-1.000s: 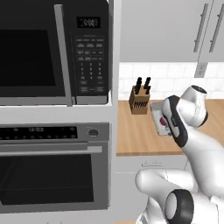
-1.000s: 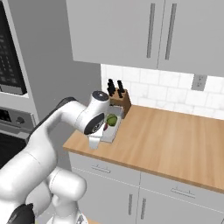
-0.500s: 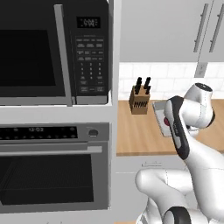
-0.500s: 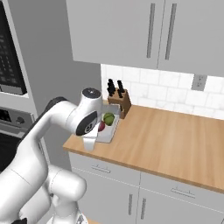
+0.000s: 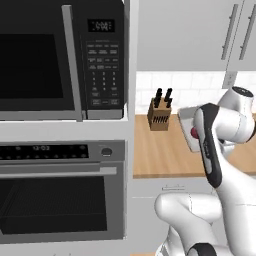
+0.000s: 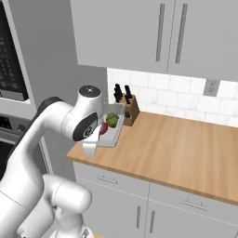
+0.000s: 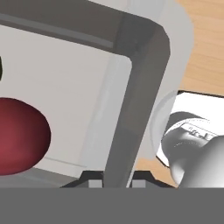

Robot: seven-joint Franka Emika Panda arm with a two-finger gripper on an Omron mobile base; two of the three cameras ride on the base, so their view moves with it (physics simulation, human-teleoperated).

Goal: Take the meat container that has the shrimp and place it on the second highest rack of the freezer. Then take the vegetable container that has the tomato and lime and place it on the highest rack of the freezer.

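Note:
The vegetable container (image 6: 114, 135), a clear shallow tray, hangs tilted above the counter's left end. In it lie the green lime (image 6: 112, 120) and the dark red tomato (image 6: 103, 128). My gripper (image 7: 116, 180) is shut on the container's grey rim (image 7: 142, 61), which runs up between the two finger tips. The tomato (image 7: 19, 136) sits just left of them. In the left base view the container (image 5: 186, 116) and the tomato (image 5: 194, 132) peek out from behind my forearm. The freezer, its racks and the shrimp container are out of view.
A knife block (image 6: 129, 106) stands on the wooden counter (image 6: 186, 148) against the tiled wall, right behind the container. A microwave (image 5: 60, 60) and a wall oven (image 5: 60, 200) fill the column to the left. Wall cabinets (image 6: 153, 37) hang overhead.
The wrist has turned and the hand has risen a little, carrying the container with it. The grip has stayed shut.

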